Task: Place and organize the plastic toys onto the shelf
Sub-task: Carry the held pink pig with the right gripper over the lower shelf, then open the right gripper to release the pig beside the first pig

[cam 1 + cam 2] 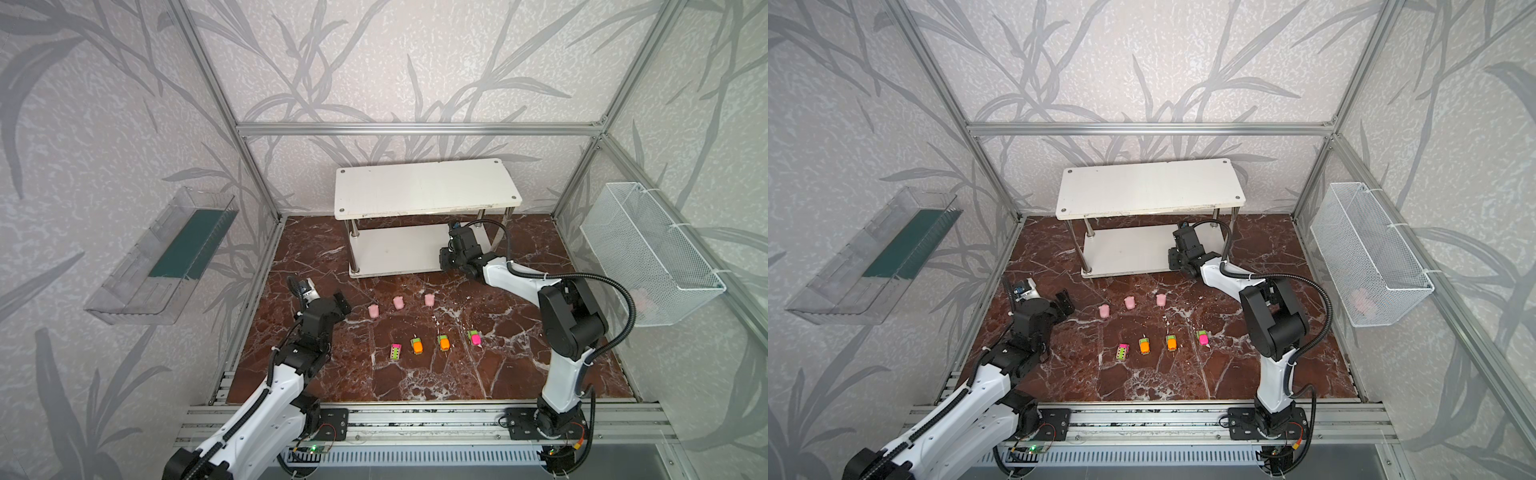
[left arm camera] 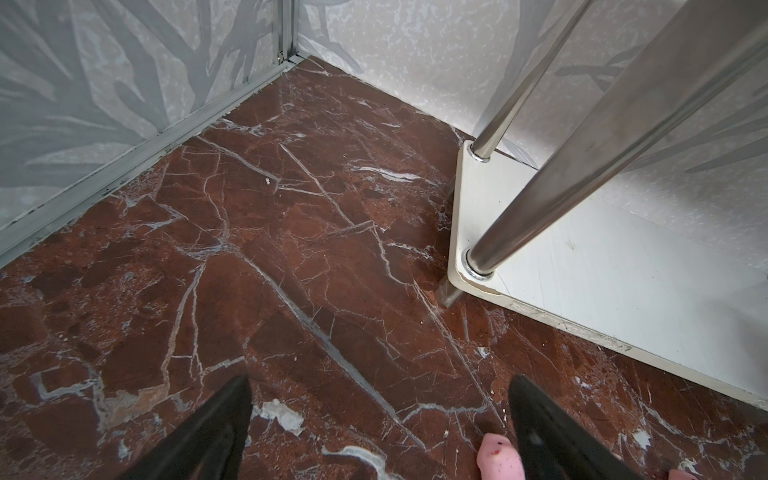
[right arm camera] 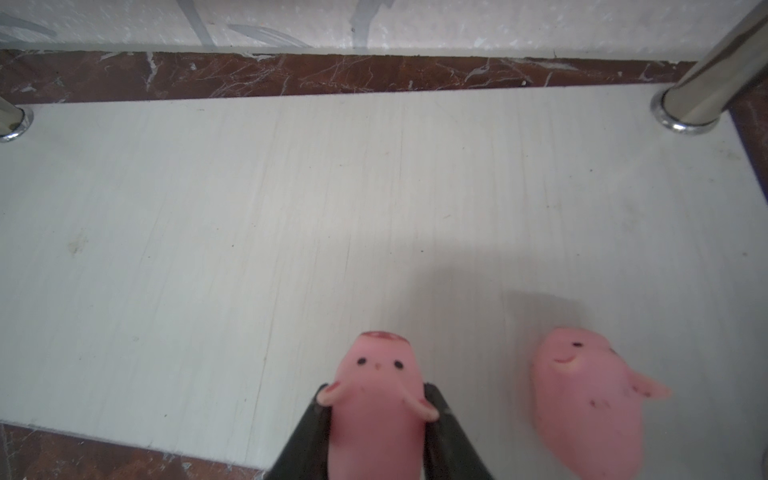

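Pink toy [image 3: 376,390] pinched in my right jaws, low over shelf [image 3: 208,249] bottom board; second toy [image 3: 582,395] lies just beside. Left jaws wide, empty. Three pigs [image 1: 399,302], four cars [image 1: 417,345] wait on table [image 1: 415,386]. Risk: released tilted, it rolls into its neighbour.

A clear tray [image 1: 137,282] is mounted on the left wall, tilted, with a dark green strip [image 1: 189,245] inside. A white mesh basket [image 1: 648,249] hangs on the right wall. The floor [image 1: 415,382] is red-brown marble with white veins. Aluminium frame bars [image 1: 415,128] edge the leaf-patterned wallpaper [image 1: 374,62].
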{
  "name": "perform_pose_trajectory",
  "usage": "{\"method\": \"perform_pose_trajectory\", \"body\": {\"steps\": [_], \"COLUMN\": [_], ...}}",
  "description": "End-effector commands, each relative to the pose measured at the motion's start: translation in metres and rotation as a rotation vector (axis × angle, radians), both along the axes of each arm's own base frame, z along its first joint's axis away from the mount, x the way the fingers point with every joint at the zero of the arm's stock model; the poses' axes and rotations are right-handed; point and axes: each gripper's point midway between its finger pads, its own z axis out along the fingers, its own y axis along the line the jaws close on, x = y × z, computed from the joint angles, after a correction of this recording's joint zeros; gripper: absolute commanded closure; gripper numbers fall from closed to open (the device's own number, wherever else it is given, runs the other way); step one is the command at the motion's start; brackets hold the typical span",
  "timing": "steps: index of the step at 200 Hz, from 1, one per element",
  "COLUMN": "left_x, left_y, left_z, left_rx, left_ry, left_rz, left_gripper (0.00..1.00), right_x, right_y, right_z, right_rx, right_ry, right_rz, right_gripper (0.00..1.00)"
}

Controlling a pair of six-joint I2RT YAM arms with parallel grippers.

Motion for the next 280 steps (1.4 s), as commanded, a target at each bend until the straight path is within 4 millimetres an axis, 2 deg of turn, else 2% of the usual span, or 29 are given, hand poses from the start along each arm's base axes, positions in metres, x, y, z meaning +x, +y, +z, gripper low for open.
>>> {"method": "perform_pose_trajectory", "body": {"steps": [1,187,223,280], "left_x": [0.000,-0.004,-0.004,-0.005], "left_y": [0.005,0.009,0.009,0.009], "left_z": [0.001,-0.003,-0.003,-0.003], "left_rx": [0.011,0.011,0.011,0.009], "left_ry": [-0.003,0.000,0.001,-0.001], "left_rz": [0.023,0.036,0.036,0.038], "left_gripper": [0.06,0.06,0.06,0.06], "right_x": [0.004,0.014,0.012,0.001], "right_y": [-0.001,-0.003,-0.003,-0.002], "right_z": [-0.006,-0.013,-0.001,0.036], "right_rx": [-0.024,-0.063,-0.032,0.027], "right_ry": [0.019,0.026,-0.002,-0.066], "right_rz": [0.004,0.002,0.004,0.032], "right_gripper": [0.65,0.60,0.57,0.48]}}
